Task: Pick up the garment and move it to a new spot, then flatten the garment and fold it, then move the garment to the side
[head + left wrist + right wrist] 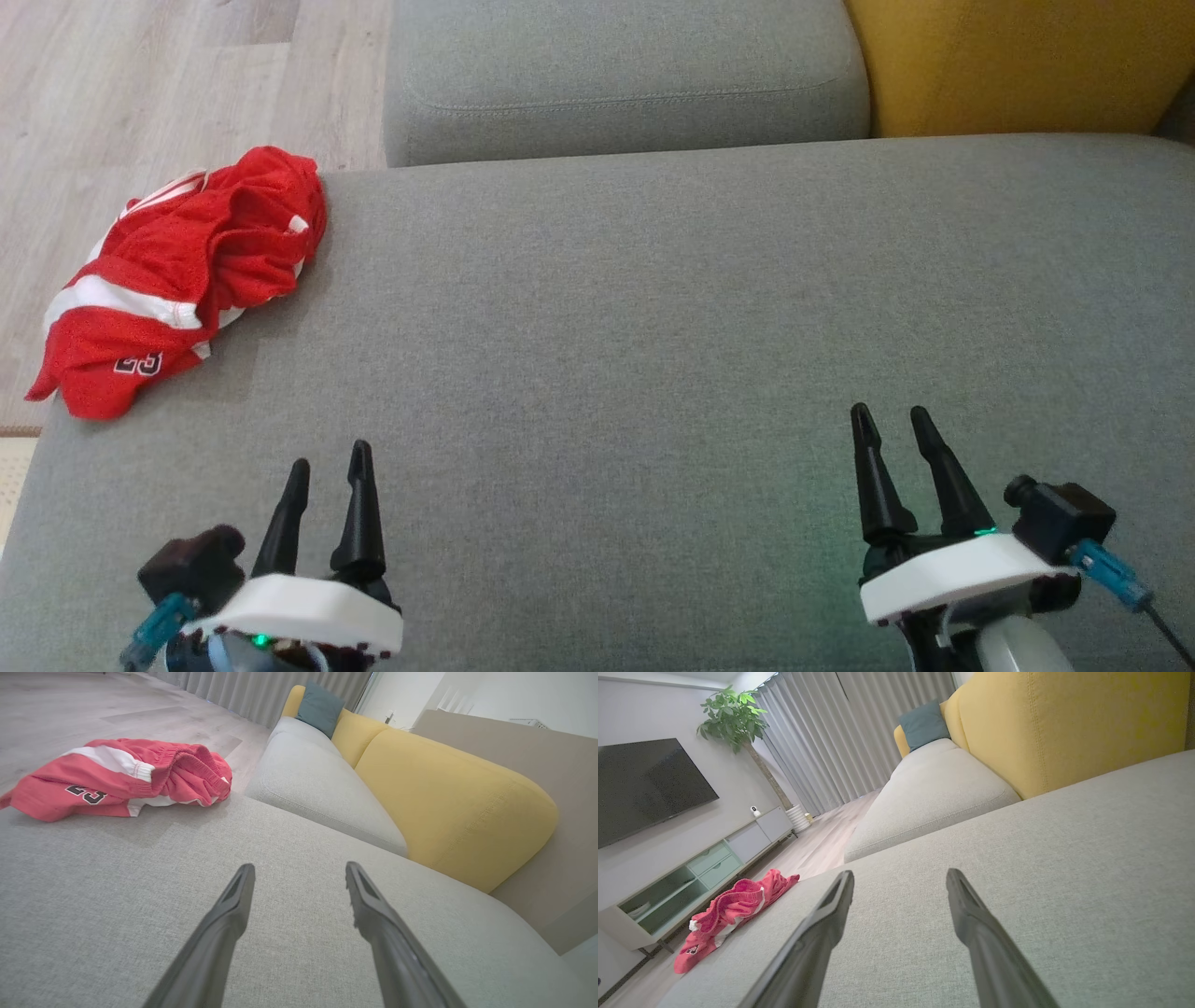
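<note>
You see the red garment [177, 280], white-striped and crumpled, in the upper left of the head view. It lies at the corner of the grey seat cushion [653, 355], beside the wooden floor [140, 84]. Your left gripper [329, 455] is at the lower left, fingers spread and holding nothing, well apart from the garment. Your right gripper [889, 411] is at the lower right, likewise spread and empty, above the cushion. A yellow backrest [1008, 65] takes the upper right corner. In the left wrist view the garment lies at the upper left, beyond the fingertips.
</note>
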Robot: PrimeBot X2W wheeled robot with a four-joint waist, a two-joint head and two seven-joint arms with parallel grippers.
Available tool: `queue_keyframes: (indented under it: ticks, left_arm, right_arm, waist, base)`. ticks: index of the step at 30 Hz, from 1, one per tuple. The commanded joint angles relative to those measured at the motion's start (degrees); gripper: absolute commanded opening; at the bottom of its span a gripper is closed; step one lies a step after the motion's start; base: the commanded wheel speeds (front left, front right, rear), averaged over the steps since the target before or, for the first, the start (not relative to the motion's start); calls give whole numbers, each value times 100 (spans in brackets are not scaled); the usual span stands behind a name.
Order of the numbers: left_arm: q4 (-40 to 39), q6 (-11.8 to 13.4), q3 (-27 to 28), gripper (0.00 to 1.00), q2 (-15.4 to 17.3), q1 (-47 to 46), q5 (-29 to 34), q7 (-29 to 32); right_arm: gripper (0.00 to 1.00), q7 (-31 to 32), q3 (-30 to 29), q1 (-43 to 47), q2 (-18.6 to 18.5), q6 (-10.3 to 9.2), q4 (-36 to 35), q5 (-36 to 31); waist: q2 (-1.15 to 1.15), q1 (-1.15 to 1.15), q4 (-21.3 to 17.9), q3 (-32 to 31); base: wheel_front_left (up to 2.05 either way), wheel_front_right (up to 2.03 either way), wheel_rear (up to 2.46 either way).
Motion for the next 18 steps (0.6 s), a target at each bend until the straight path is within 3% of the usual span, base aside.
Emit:
queue_keyframes:
  ticks: [1,18]
  left_arm:
    - [-227,64,73,100,76,-85,233,-93]
    - [-282,310,-61,100,89,17,1211,-361]
  right_arm:
    - [100,-124,141,-350,-45,34,-200,-254]
    - [100,-394,31,-360,-52,40,-150,-1230]
  waist:
    - [0,0,-2,0]
    - [0,0,-20,-15]
  base:
    - [0,0,0]
    - [0,0,0]
